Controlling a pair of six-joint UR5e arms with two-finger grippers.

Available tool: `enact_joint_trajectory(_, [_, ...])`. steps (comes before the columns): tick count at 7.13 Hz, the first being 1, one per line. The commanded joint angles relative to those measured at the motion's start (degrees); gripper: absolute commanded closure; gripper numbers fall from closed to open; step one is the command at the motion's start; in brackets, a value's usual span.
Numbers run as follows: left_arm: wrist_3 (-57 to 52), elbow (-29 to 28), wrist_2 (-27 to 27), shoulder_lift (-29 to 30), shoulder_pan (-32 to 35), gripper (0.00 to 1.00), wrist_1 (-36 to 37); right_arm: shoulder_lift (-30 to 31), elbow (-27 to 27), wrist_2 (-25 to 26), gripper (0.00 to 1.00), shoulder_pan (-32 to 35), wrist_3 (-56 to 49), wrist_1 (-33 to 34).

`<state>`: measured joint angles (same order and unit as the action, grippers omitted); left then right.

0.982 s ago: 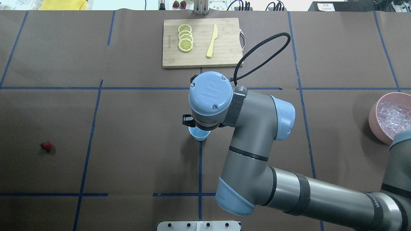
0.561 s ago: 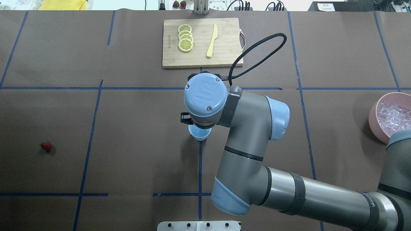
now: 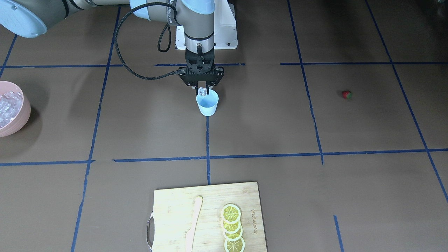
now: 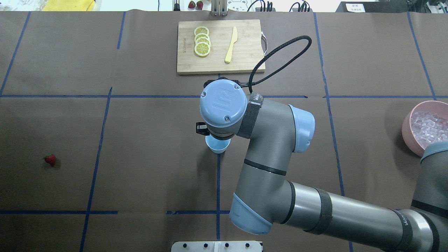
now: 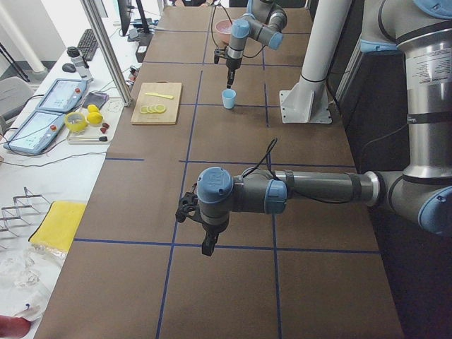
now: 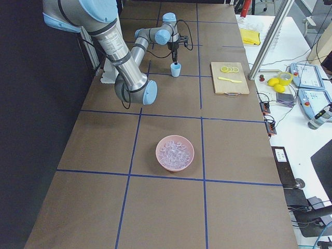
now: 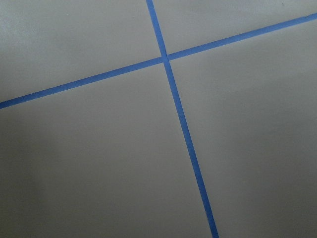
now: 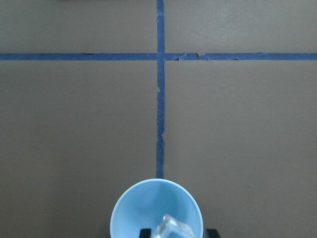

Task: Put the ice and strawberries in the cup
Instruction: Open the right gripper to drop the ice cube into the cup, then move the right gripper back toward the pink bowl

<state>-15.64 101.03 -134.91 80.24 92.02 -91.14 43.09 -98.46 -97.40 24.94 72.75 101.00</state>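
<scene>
The light-blue cup (image 3: pixel 207 104) stands at the table's middle on a blue tape line, and also shows in the overhead view (image 4: pixel 217 146). My right gripper (image 3: pixel 202 91) hangs straight over the cup's rim, shut on one clear ice cube (image 3: pixel 202 92). In the right wrist view the cube (image 8: pixel 171 229) sits just above the cup's opening (image 8: pixel 143 213). The strawberry (image 4: pixel 50 159) lies alone far on my left side. My left gripper (image 5: pixel 205 246) hovers low over bare table; I cannot tell whether it is open or shut.
A pink bowl (image 4: pixel 408 133) full of ice cubes (image 4: pixel 428 126) stands at the right edge. A wooden cutting board (image 4: pixel 245 59) with lemon slices (image 4: pixel 202 41) and a yellow knife (image 4: pixel 231 44) lies at the far middle.
My right arm's wrist has shifted slightly left over the cup, with the ice cube still held. The cup and the strawberry have not moved.
</scene>
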Motion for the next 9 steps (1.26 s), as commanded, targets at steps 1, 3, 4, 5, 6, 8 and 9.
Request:
enact_joint_trajectory(1, [0.0,0.0,0.0,0.0,0.0,0.00,0.0,0.0,-0.1,-0.1,0.03,-0.2,0.0,0.0])
enact_joint_trajectory(3, [0.0,0.0,0.0,0.0,0.0,0.00,0.0,-0.3,-0.4,-0.2,0.03,0.0,-0.5,0.1])
enact_joint_trajectory(4, [0.0,0.0,0.0,0.0,0.0,0.00,0.0,-0.2,-0.5,-0.9,0.02,1.4,-1.1,0.1])
enact_joint_trajectory(5, [0.0,0.0,0.0,0.0,0.0,0.00,0.0,0.4,-0.6,-4.3,0.02,5.0,-4.1,0.2])
enact_joint_trajectory(6, [0.0,0.0,0.0,0.0,0.0,0.00,0.0,3.0,-1.5,-9.6,0.02,9.5,-8.8,0.1])
enact_joint_trajectory(8, [0.0,-0.1,0.0,0.0,0.0,0.00,0.1,11.6,-6.3,-13.1,0.02,17.0,-24.0,-0.6])
enact_joint_trajectory(9, [0.0,-0.1,0.0,0.0,0.0,0.00,0.1,16.5,-6.3,-18.5,0.02,22.9,-30.7,-2.3])
